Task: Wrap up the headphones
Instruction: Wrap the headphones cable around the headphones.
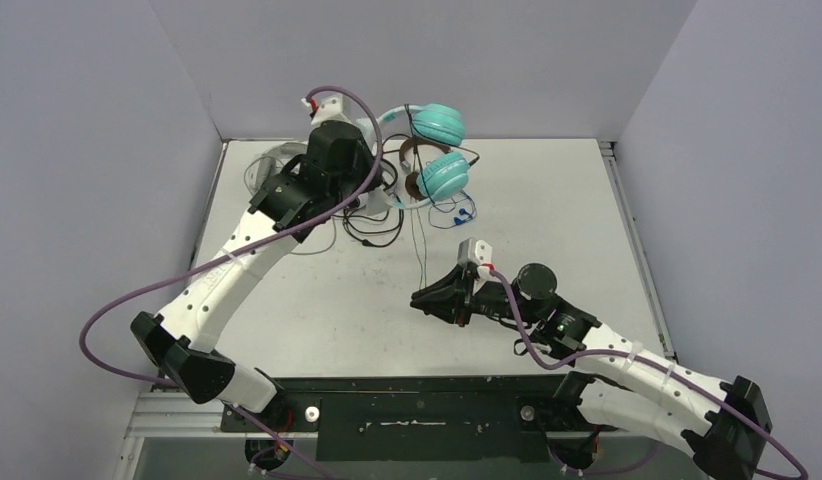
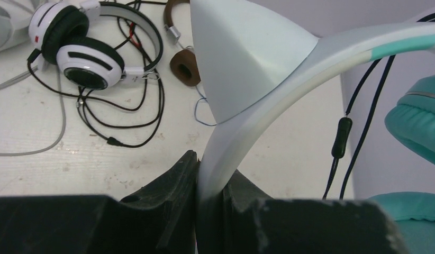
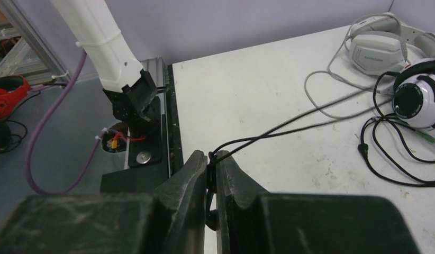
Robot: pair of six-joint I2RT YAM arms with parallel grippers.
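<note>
Holding teal headphones [image 1: 437, 150] up over far side of table [image 1: 547, 220] with left gripper [image 2: 210, 182] clamped on the band [image 2: 268, 114], pinching the black cable [image 2: 341, 138] tight in right gripper [image 3: 211, 164], yet to wind any loops or start other headsets [image 2: 88, 58].

- We see the teal headphones [image 1: 442, 150] with light teal ear cups and a white band tipped in teal; their thin cable [image 2: 341, 137] is black.
- Just beside the teal headphones, the brown headphones [image 2: 183, 66] show a dark brown pad.
- Left of the teal headphones, we note the black-and-white headphones [image 2: 83, 53]: white shells, black pads, a small red mark, a black cord.
- Farther left of the teal headphones, the grey headphones [image 3: 377, 50] are pale grey, cord included.
- The table [image 1: 547, 220] is white with faint scuffs.
- The left arm [image 1: 227, 275] and right arm [image 1: 637, 375] are white with black joints and purple hoses [image 1: 117, 310]; the left gripper [image 2: 210, 180] and right gripper [image 3: 211, 169] are black.
</note>
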